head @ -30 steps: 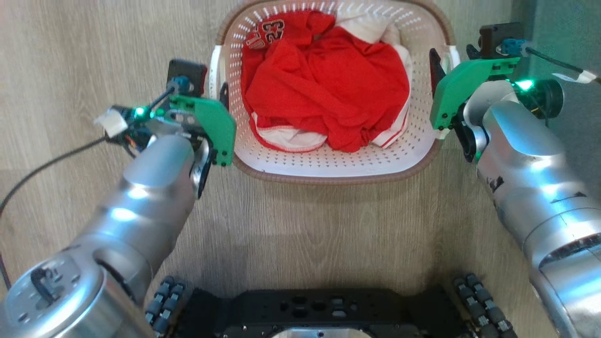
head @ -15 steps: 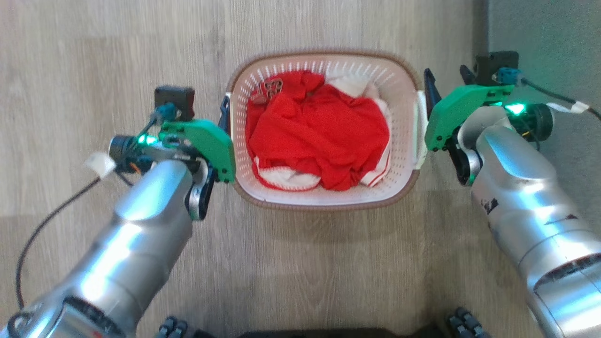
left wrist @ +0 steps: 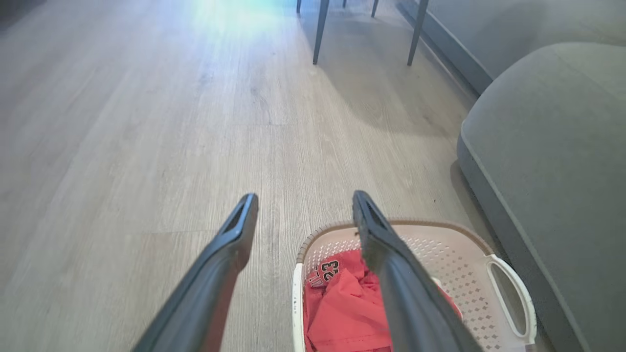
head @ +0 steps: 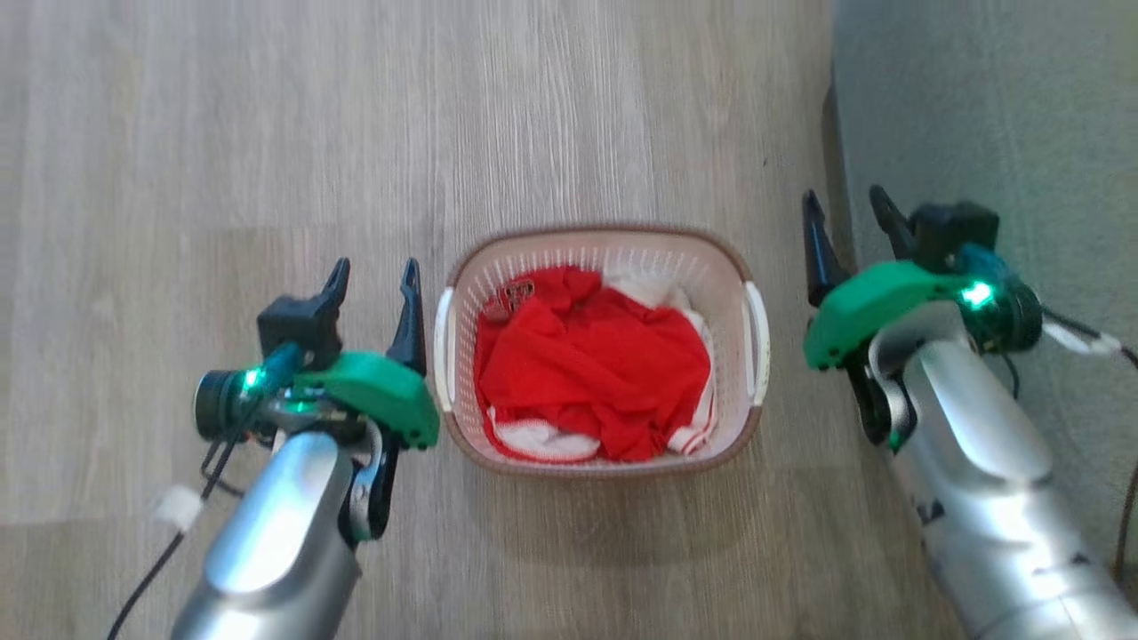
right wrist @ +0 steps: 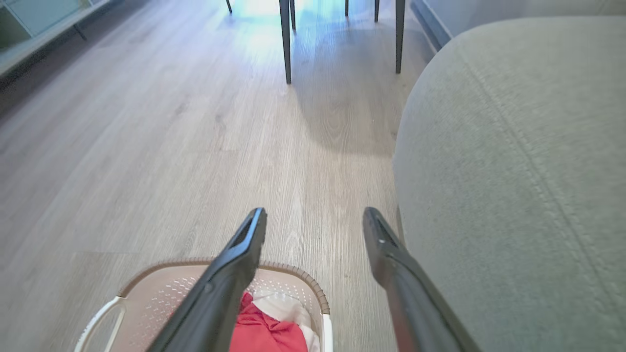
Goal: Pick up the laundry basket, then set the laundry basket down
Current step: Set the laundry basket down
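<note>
The laundry basket (head: 622, 258) sits on the wood floor (head: 267, 133), and the left pincer (head: 375, 267) and right pincer (head: 842, 197), at its side handles (head: 754, 342) a second ago, now flank it, open and empty.

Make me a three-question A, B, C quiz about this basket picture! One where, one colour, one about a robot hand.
1. Where is the laundry basket? A) on a table B) on the wooden floor between the left gripper and right gripper C) lifted in the air
2. What colour are most of the clothes in it? A) blue B) red C) green
3. The left gripper is: A) open, holding nothing B) shut on a handle C) shut on clothes
Answers: B, it sits on the floor; B, the heap is mostly red; A, its jaws stand apart, touching nothing.
</note>
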Robot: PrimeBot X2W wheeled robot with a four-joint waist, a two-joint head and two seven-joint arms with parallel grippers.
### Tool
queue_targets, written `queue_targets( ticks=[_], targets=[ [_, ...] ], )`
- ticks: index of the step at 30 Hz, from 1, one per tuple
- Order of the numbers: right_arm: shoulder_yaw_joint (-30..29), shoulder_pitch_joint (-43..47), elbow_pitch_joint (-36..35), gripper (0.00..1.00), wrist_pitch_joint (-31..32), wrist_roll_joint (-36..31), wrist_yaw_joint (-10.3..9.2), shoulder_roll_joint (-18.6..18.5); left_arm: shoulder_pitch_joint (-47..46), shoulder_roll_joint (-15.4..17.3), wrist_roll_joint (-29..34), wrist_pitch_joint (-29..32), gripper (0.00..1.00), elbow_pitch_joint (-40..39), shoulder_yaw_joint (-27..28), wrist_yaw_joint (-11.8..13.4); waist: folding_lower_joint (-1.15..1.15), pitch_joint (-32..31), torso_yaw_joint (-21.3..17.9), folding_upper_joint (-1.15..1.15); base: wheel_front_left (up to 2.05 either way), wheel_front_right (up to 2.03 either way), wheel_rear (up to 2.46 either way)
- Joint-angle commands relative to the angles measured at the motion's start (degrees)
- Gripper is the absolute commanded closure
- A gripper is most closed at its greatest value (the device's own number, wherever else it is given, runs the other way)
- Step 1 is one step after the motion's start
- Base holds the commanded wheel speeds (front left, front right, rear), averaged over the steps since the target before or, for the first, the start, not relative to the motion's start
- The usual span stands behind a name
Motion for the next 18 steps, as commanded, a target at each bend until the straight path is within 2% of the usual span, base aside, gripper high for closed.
queue_targets(
  ticks=[1, 11, 18],
  targets=[
    [-0.4, 2.9, -4.9, 0.00, -0.7, -1.0, -0.10, 1.0, 2.2, 0.4, 2.5, -0.7, 0.00, -4.9, 4.5, -1.0, 0.01, -4.4, 0.6, -0.01, 0.00, 0.00, 0.00],
    [-3.8, 14.4, -17.7, 0.00, -0.7, -1.6, -0.10, 1.0, 13.4, -1.9, 9.8, -0.7, 0.00, -16.7, 13.8, -4.6, 0.01, -11.3, 1.0, -0.01, 0.00, 0.00, 0.00],
    [-4.7, 21.1, -23.3, 0.00, -0.7, -2.4, -0.10, 1.0, 20.4, -3.1, 12.7, -0.7, 0.00, -23.7, 18.5, -5.4, 0.01, -15.1, 1.3, -0.01, 0.00, 0.00, 0.00]
  ],
)
